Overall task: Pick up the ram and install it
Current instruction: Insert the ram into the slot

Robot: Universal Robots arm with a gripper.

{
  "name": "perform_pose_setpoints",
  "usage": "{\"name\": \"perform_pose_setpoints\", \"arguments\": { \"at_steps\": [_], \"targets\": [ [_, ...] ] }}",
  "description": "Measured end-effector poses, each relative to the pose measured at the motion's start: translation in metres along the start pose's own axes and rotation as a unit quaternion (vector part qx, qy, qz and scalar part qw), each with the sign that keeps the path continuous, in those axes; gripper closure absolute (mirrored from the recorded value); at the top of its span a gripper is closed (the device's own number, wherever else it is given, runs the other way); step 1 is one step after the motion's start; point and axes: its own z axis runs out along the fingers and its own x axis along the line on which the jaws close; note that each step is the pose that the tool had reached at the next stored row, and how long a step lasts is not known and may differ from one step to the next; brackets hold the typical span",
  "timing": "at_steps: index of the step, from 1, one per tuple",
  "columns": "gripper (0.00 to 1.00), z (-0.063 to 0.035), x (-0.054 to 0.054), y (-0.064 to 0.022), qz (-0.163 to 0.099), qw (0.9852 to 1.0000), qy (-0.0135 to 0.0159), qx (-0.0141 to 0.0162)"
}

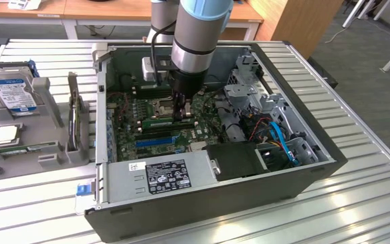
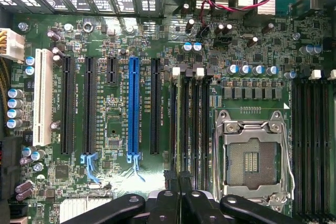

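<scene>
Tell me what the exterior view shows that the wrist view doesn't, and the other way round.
Exterior view adds: the hard drive and a spare ram stick on the grey holder beside the case, plus the power supply.
Wrist view adds: the white slot and a row of capacitors.
Both: the gripper shut on the ram, the blue slot, the empty processor socket.

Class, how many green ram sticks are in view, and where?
2. One ram stick stands on the motherboard beneath the gripper; the other stick lies on the grey tray at the exterior view's left. More may be hidden.
</scene>
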Motion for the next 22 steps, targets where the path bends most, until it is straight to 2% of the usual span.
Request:
{"name": "perform_pose_setpoints", "arguments": {
  "at_steps": [2,5,22],
  "targets": [
    [0.88,0.0,0.0,-0.0006,0.0,1.0,0.0,-0.0012],
    [0.88,-0.0001,0.0,-0.0018,0.0,1.0,0.0001,-0.0048],
    [0.88,-0.0001,0.0008,-0.0018,0.0,1.0,0.0001,-0.0051]
  ]
}}
